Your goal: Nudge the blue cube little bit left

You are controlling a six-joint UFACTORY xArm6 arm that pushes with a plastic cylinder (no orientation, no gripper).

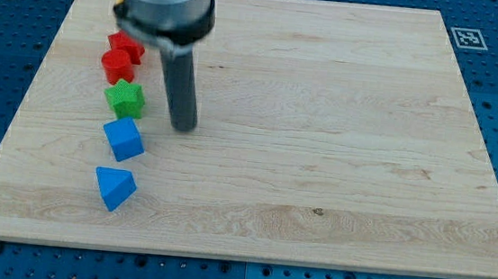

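Note:
The blue cube (123, 138) lies on the wooden board (323, 119) near its left side. My tip (183, 128) stands on the board just right of the cube and slightly above it in the view, with a small gap between them. A green star-shaped block (125, 98) sits right above the cube, level with the rod and to its left. A blue wedge-shaped block (115, 187) lies below the cube.
Two red blocks (121, 54) sit together above the green star, partly behind the arm's grey body (163, 5). All blocks form a column near the board's left edge. A tag marker (468, 38) is at the top right corner.

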